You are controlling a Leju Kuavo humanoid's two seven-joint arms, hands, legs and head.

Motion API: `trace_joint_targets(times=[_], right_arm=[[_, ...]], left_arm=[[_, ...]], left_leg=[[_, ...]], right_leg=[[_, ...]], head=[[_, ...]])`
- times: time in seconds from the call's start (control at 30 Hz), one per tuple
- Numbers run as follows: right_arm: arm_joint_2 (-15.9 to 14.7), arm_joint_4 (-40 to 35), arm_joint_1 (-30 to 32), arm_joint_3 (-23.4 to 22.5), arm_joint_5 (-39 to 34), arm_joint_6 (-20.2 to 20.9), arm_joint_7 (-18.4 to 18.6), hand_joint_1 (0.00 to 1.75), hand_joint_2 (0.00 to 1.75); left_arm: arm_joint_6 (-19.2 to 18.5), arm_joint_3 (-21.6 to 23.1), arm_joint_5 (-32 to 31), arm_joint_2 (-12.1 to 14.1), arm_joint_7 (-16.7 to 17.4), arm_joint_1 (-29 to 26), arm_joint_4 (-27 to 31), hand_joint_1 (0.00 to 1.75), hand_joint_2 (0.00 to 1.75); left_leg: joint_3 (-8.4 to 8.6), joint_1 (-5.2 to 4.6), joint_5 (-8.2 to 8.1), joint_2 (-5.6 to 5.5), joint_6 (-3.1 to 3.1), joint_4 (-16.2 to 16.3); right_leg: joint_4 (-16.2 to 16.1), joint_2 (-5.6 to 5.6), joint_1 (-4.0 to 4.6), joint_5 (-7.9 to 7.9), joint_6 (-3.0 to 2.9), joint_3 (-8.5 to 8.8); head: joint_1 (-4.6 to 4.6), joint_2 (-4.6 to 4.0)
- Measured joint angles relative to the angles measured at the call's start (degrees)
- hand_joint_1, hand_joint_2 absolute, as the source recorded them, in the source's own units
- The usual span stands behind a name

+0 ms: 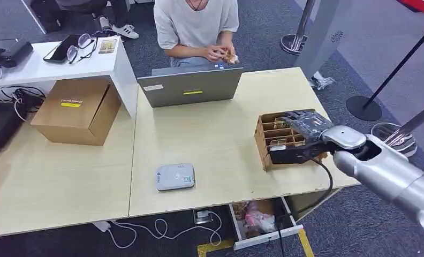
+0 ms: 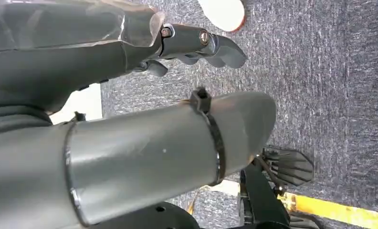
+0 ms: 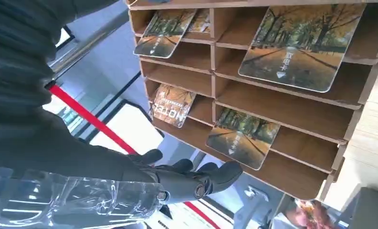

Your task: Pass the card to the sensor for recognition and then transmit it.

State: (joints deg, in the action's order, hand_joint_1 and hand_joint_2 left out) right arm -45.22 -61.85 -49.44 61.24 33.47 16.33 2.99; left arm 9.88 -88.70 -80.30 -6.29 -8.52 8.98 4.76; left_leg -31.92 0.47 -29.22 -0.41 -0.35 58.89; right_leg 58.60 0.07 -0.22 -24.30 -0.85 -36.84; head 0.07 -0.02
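Right hand (image 3: 192,181) empty, fingers loosely extended, just beside brown cardboard slotted card rack (image 1: 277,140) holding tree-print cards (image 3: 294,47). Left hand (image 2: 196,45) fingers extended, holding nothing.

The tabletop (image 1: 210,134) was pale wood-grain laminate, smooth and matt. The card rack (image 3: 282,100) looked like raw brown fibreboard, dull, and the cards (image 3: 299,45) in it were glossy printed plastic. The sensor (image 1: 175,176) had a smooth light-grey plastic shell. The box (image 1: 76,110) was matt brown cardboard. The right hand (image 3: 187,179) had dark smooth plastic fingers under crinkled clear film; its arm (image 1: 392,171) was satin silver metal. The floor (image 2: 330,71) was rough grey-blue carpet.
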Motion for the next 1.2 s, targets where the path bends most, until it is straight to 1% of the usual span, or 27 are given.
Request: trace_joint_targets(times=[0.17,0.37,0.6,1.0,1.2], right_arm=[[-0.94,-2.14,0.03,0.0,-0.26,0.81,0.04,0.0,1.75],[-0.96,-3.39,0.03,0.0,-0.26,1.05,0.41,0.0,1.75],[-0.94,-3.35,0.02,0.07,-0.24,0.99,0.35,0.0,1.75],[-0.92,-2.93,0.83,2.38,-0.42,0.96,-0.09,0.0,1.75],[-0.94,-2.8,1.6,2.69,-0.9,0.92,-0.18,0.0,1.75]], left_arm=[[0.02,0.0,0.68,0.04,0.06,-0.01,0.0,0.0,0.0],[-0.02,0.0,1.47,0.07,0.0,-0.03,0.0,0.0,0.0],[-0.11,0.0,2.06,0.04,-0.7,-0.03,0.0,0.0,0.0],[-0.26,0.0,2.03,-0.02,-1.05,-0.06,0.0,0.0,0.0],[-0.44,0.0,1.6,0.0,-1.33,-0.19,0.0,0.0,0.0]], left_leg=[[0.0,0.0,0.0,0.0,0.0,0.0],[-0.02,0.0,0.0,-0.01,0.0,0.0],[-0.03,0.0,0.0,-0.01,0.0,0.0],[-0.02,0.0,0.0,-0.01,0.0,0.0],[-0.01,0.0,0.0,-0.01,0.0,0.0]], right_leg=[[0.01,0.0,0.0,0.0,0.0,0.0],[0.01,-0.01,0.0,0.0,0.0,0.0],[0.0,-0.01,0.0,0.0,0.0,0.0],[0.0,-0.01,0.0,0.0,0.0,0.0],[0.0,-0.01,0.0,0.0,0.0,0.0]], head=[[0.0,0.0],[0.0,0.0],[0.0,0.0],[0.0,0.0],[0.0,0.0]])
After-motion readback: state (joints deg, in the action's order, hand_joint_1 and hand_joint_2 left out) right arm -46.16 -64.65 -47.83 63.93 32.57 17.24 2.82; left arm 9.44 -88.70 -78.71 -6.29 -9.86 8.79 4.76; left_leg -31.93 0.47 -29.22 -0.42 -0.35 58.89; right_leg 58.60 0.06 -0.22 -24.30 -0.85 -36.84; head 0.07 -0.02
